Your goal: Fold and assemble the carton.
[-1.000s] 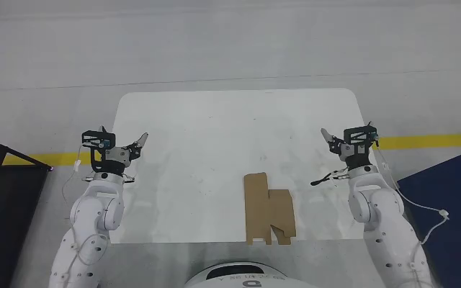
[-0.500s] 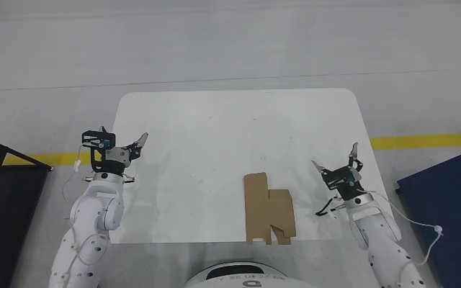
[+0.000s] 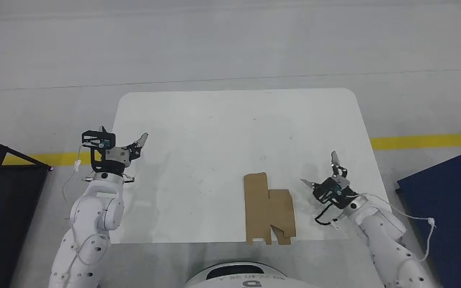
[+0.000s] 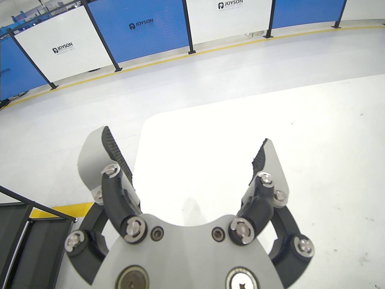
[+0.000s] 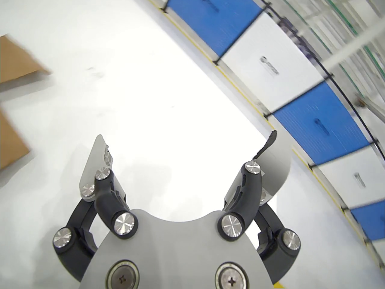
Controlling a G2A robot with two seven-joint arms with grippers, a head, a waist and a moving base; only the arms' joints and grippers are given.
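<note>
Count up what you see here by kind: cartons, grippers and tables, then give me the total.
Cartons: 1, the flat brown carton
Grippers: 2, the left gripper and the right gripper, both open
Tables: 1, the white table
Total: 4

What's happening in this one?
Nothing is held yet. The carton lies flat and unfolded on the table, near the robot's edge. The right gripper is open just beside the carton's right side, not touching it. The left gripper is open at the table's left edge, well away from the carton.
</note>
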